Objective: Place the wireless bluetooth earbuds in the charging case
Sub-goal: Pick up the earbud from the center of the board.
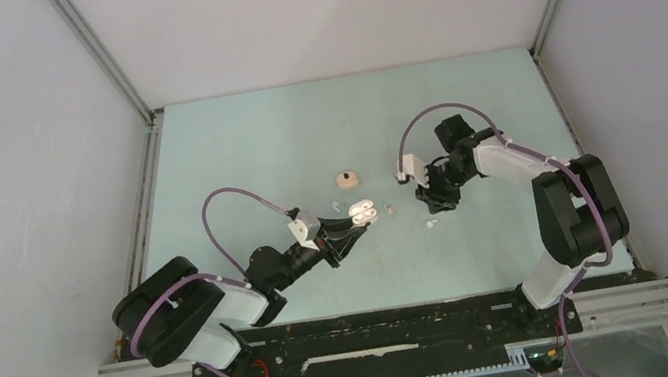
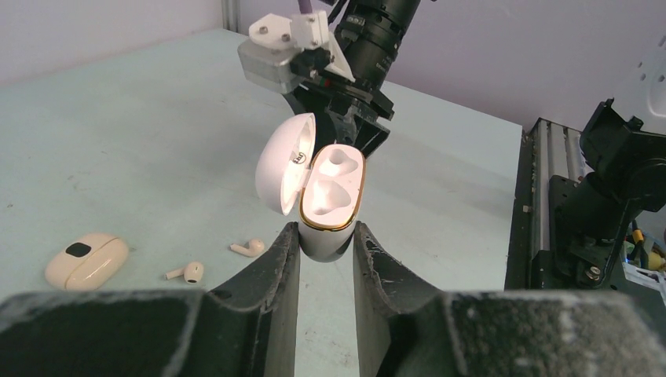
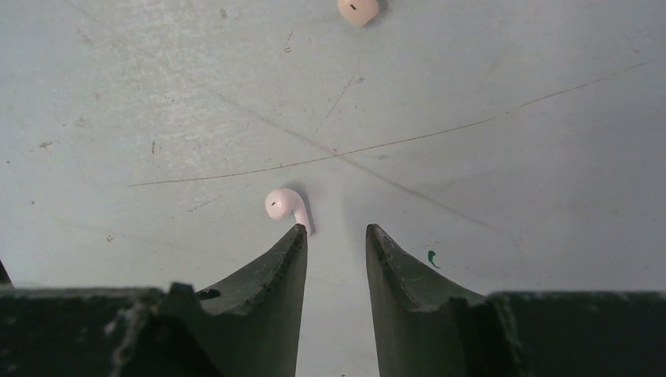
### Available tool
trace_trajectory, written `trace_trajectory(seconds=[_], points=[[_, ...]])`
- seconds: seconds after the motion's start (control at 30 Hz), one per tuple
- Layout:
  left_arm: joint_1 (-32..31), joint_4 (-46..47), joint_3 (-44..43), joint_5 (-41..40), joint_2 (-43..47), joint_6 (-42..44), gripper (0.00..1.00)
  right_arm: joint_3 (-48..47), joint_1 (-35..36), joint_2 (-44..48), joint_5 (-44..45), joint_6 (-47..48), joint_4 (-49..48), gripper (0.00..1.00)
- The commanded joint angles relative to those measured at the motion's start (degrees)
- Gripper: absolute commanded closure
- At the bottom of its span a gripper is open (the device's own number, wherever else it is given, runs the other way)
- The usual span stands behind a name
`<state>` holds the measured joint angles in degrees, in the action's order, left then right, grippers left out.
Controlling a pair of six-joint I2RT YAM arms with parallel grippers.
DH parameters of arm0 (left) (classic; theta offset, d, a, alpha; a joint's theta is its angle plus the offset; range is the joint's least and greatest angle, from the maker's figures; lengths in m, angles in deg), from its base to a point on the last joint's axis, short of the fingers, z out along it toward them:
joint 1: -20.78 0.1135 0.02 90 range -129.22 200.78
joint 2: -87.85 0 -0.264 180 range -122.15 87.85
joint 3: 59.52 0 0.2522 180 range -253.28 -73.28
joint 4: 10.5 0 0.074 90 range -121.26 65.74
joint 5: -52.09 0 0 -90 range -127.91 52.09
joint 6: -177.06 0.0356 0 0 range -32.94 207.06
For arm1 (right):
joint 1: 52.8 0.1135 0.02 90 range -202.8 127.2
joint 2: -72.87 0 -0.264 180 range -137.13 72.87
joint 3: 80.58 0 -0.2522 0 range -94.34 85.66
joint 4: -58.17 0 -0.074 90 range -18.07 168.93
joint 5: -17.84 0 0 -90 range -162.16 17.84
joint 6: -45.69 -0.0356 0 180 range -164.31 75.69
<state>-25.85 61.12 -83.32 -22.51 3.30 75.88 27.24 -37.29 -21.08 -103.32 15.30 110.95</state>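
The left arm (image 1: pixel 286 265) stretches forward and to the right from its base at the near left, lying low with its forearm nearly level. The left fingers (image 2: pixel 275 267) are closed on the lower end of an open white charging case (image 2: pixel 330 196). The right arm (image 1: pixel 508 161) rises from the near right, folds at the elbow and reaches left, wrist turned downward. The right fingers (image 3: pixel 287 271) point down, slightly parted, with nothing between them.

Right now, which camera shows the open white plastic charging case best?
Left wrist: the open white plastic charging case fills the centre, sockets empty, clamped in the left gripper. Top view shows a tiny speck; right wrist view, nothing.
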Motion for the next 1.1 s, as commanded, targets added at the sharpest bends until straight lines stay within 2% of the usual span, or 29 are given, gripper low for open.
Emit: trace_trajectory(seconds=[0.0,0.57,1.07], points=[[0.31,5.73,-0.36,0.24,-0.28,0.11,1.00,-0.55,1.85,-1.83,2.90,2.93,1.46,0.62],[0.31,5.67,-0.87,0.47,-1.26,-0.07,1.00,-0.56,4.50,-4.41,2.21,2.74,4.58,0.55],[0.31,5.67,-1.10,0.94,-1.43,-0.51,1.00,-0.56,5.54,-6.80,4.55,0.44,1.96,0.63]])
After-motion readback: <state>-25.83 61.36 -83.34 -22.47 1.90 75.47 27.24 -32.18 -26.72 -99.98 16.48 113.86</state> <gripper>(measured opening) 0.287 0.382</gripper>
